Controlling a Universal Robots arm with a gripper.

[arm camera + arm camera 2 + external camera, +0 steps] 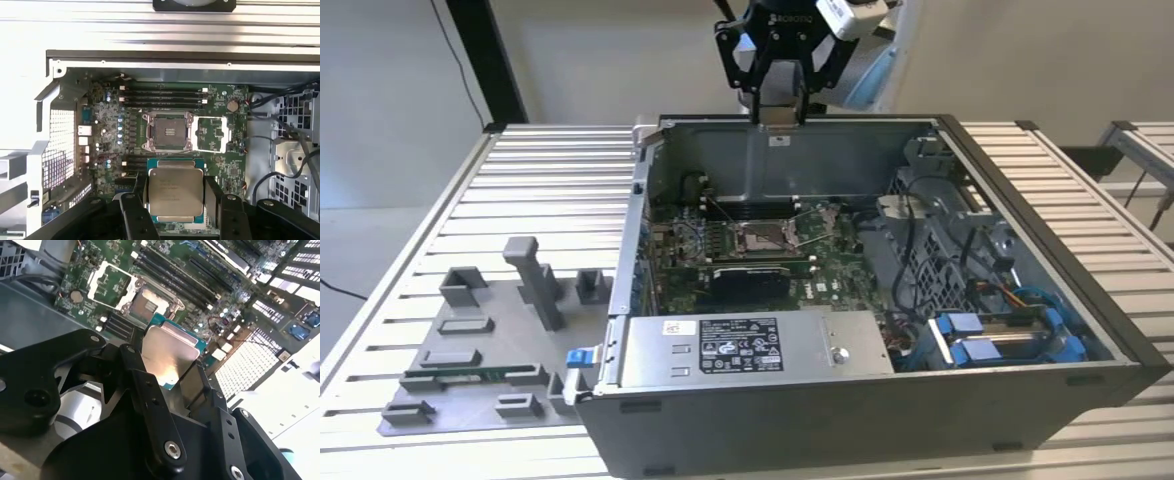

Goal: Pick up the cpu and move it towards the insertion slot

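One cpu (176,192) is clenched in my claw (175,200), and the insertion slot (167,131) lies toward twelve o'clock of it.

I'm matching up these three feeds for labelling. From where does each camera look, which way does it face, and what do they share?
Exterior view: off the arm, raised, looking down into the open computer case; the gripper hangs above its far wall.
First wrist view: on the arm, facing down past the fingers at the insertion slot.
Second wrist view: on the arm, close behind the black linkage, looking obliquely at the board.
Shared: both wrist views show the cpu clamped and the slot.
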